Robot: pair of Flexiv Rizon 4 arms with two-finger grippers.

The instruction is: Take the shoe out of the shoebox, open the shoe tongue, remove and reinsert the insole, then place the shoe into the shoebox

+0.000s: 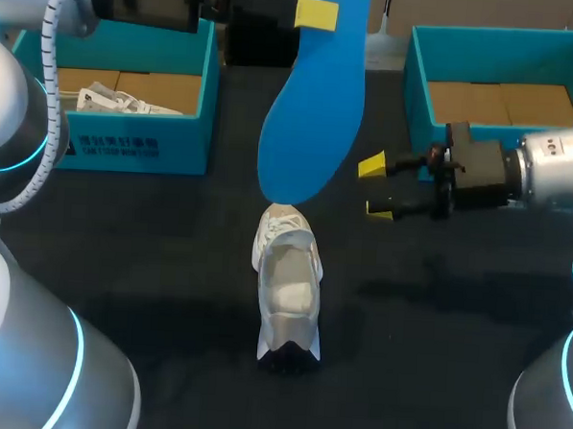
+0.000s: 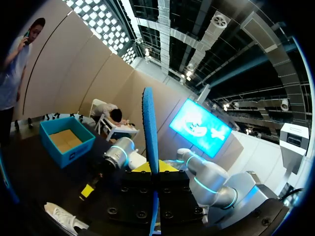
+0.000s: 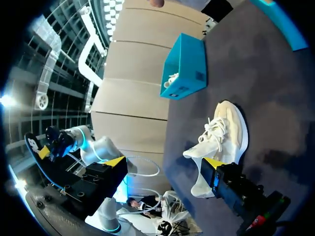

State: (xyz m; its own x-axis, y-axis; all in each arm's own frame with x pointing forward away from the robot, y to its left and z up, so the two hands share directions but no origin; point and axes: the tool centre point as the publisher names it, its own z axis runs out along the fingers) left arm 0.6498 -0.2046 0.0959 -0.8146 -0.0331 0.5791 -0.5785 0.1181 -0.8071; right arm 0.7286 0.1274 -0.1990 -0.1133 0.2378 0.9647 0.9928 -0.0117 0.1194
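Note:
My left gripper point(image 1: 316, 12) is shut on the middle of a blue insole point(image 1: 312, 91), which hangs upright in the air with its lower tip high above the white shoe point(image 1: 288, 282). In the left wrist view the insole point(image 2: 150, 132) stands edge-on between that gripper's point(image 2: 153, 169) yellow tips. The shoe stands on the dark table, its opening facing up. Right of the insole and shoe, my right gripper point(image 1: 376, 188) stands open and holds nothing. In the right wrist view the shoe point(image 3: 221, 142) lies ahead of the open gripper point(image 3: 165, 164).
A blue shoebox point(image 1: 136, 144) at the back left holds another white shoe point(image 1: 115, 100). A second blue shoebox point(image 1: 418, 96) at the back right shows only its cardboard floor. Bare dark table lies around the shoe.

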